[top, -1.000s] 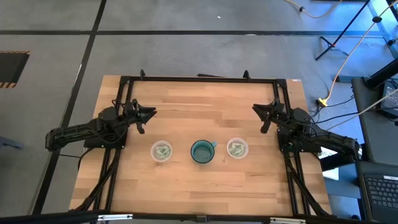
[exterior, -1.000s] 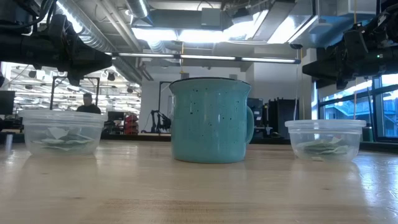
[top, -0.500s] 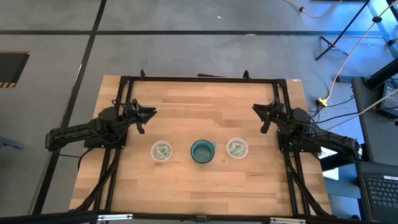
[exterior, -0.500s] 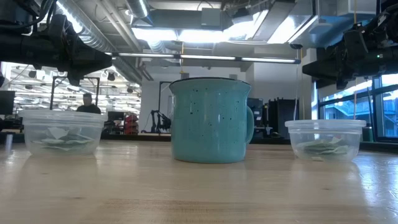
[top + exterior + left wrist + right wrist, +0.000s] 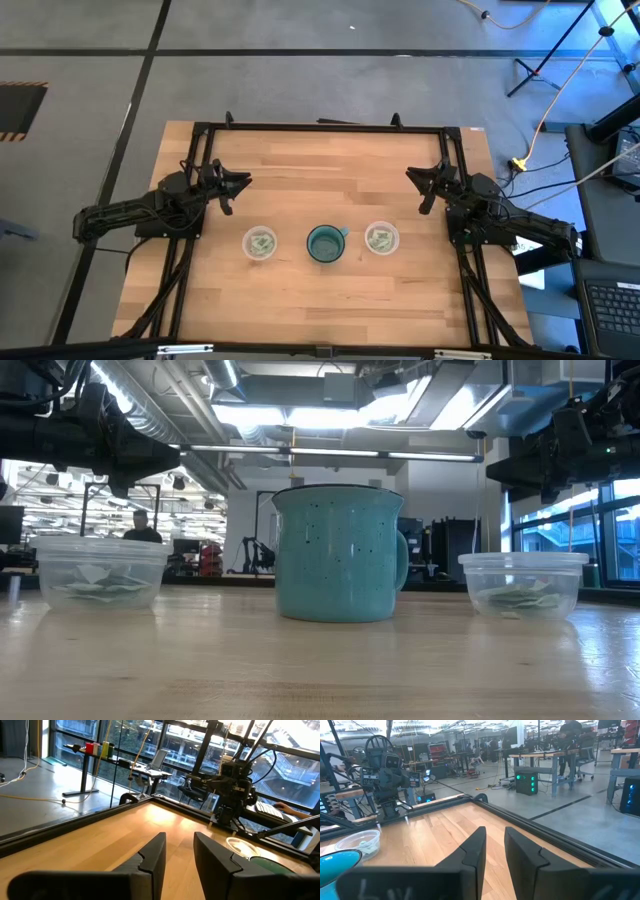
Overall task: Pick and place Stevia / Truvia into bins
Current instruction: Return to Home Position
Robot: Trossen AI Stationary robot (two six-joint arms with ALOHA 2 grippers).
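Though clear of tools (image 5: 238, 194) (image 5: 417, 190), packets (image 5: 261, 242) in cups (image 5: 396, 239)

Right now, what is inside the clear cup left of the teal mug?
Pale green and white packets lie heaped on the bottom of the clear cup; nothing else shows. They overlap, so lower ones are covered and cannot be counted.

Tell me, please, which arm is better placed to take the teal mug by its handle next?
Probably the right. The teal mug has its handle pointing toward the right gripper; the left gripper, parked about as far back, faces the handleless side. Both are open and empty.
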